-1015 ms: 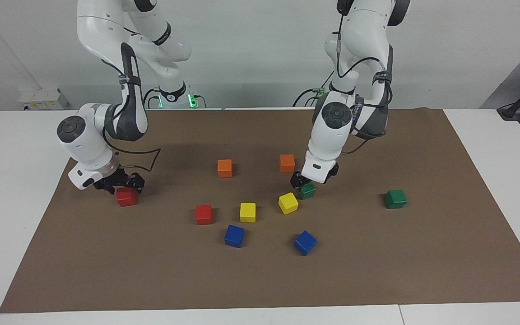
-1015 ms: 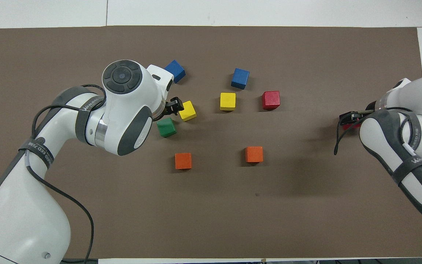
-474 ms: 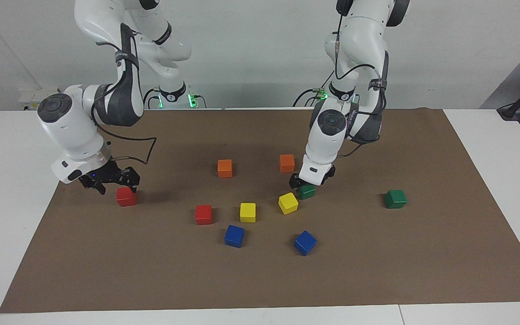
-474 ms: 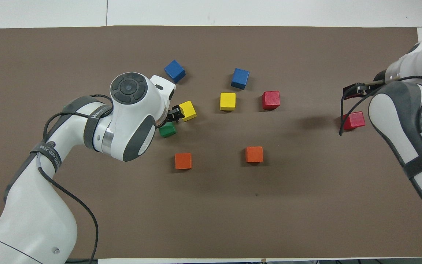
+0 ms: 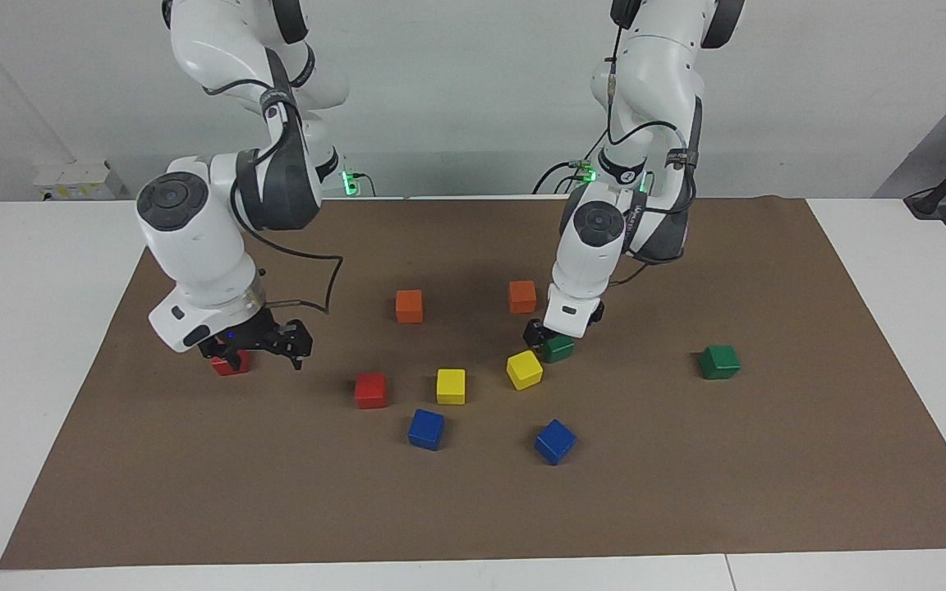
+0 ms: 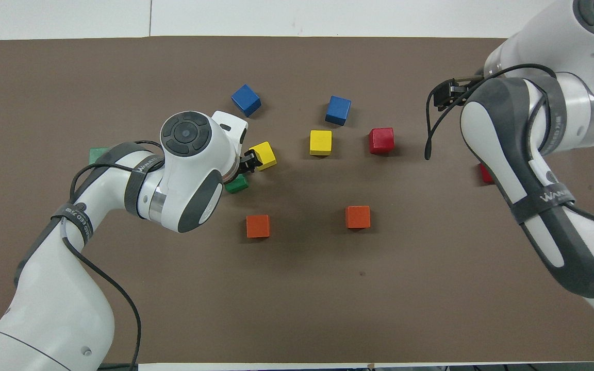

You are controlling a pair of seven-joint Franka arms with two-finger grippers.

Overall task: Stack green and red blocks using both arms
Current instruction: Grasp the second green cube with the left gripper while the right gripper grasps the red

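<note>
A big white table (image 5: 892, 271) holds a wide brown paper mat (image 5: 686, 509) that all the blocks sit on.

The big white left arm (image 5: 645, 148) bends down to the middle of the mat. Its small black left gripper (image 5: 544, 336) is right down at a dark green shiny cube (image 5: 559, 349), with one finger on each side of it. The fingers are not squeezing the cube. This cube is just beside a yellow cube (image 5: 524, 369), and an orange cube (image 5: 522, 296) is near it, closer to the robots.

The big white right arm (image 5: 218, 205) reaches down at its own end of the table. Its small black right gripper (image 5: 253, 349) hangs in the air with its fingers spread apart and nothing in them. It is high over the mat, well away from a bright red shiny cube (image 5: 227, 365) that sits on the mat, partly hidden by the gripper.

A second dark green cube (image 5: 719, 361) sits alone toward the left arm's end of the table. A second bright red cube (image 5: 370, 390) sits near the middle, beside another yellow cube (image 5: 451, 386).

A second orange cube (image 5: 409, 305) sits closer to the robots than those two. Two blue cubes (image 5: 426, 428) (image 5: 555, 441) sit farthest from the robots.
</note>
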